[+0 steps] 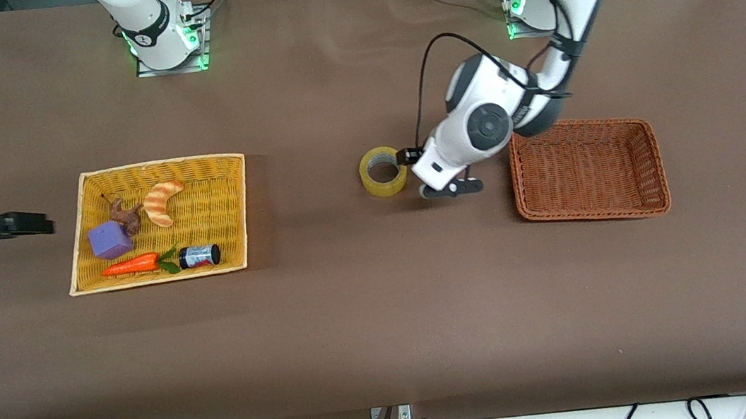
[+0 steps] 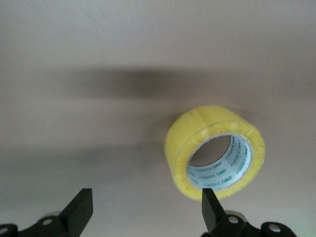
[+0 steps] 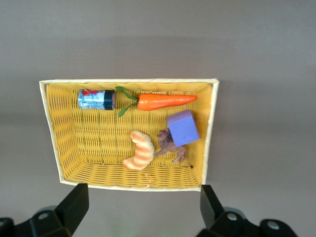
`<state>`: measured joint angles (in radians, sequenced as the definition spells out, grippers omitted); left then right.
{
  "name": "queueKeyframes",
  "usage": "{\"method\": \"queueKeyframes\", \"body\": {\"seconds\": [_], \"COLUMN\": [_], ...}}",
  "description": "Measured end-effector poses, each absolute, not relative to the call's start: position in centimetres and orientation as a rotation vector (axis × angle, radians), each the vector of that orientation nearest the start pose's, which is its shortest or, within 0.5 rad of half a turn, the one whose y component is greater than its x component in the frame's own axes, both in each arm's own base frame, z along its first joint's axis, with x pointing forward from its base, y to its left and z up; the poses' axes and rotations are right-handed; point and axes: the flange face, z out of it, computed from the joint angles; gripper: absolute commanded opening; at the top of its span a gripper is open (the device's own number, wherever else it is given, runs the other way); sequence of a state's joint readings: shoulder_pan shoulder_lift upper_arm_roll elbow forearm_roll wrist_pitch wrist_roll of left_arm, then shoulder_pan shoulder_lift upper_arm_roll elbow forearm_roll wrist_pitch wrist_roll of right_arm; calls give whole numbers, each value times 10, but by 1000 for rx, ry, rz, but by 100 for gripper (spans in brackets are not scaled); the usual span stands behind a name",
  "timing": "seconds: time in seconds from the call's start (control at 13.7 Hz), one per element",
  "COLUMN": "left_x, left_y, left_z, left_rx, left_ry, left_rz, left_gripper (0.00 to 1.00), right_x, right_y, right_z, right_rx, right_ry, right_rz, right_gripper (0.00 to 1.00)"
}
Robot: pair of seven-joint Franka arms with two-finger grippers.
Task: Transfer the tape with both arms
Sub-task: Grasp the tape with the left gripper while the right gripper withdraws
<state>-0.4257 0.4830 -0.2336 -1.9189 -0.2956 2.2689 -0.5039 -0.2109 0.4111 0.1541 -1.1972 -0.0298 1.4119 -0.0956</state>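
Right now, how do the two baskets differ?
The yellow basket holds a croissant toy, purple block, carrot, small jar and a brown figure; the brown basket holds nothing. The yellow one sits toward the right arm's end of the table, the brown one toward the left arm's end, beside the left gripper. Both are woven and rectangular.

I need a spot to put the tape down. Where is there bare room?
The brown basket is empty. Bare table lies between the tape and the yellow basket, which is crowded. The open left gripper flanks the tape.
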Motion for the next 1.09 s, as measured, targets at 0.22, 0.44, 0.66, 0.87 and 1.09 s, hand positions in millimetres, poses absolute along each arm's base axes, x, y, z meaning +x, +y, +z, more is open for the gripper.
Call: {"method": "queueKeyframes", "body": {"seconds": [0.22, 0.44, 0.66, 0.87, 1.09], "left_x": [447, 453, 457, 459, 461], "left_y": [-399, -396, -398, -401, -404], "left_z": [216, 217, 214, 202, 190], "left_rx": [-3293, -3287, -3284, -3290, -3298], "left_ry": [-138, -222, -272, -322, -344], "left_rz": [439, 431, 434, 414, 399], "left_gripper": [89, 89, 89, 85, 0], "right_x": [623, 599, 576, 561, 566], "right_y": [-75, -58, -58, -56, -57], "right_z": [570, 580, 608, 609, 593], "right_rx": [-3100, -3131, -3146, -3147, -3144], "right_ry": [-43, -65, -53, -53, -53], "right_rz": [177, 60, 8, 56, 96], "right_gripper": [100, 100, 100, 100, 100]}}
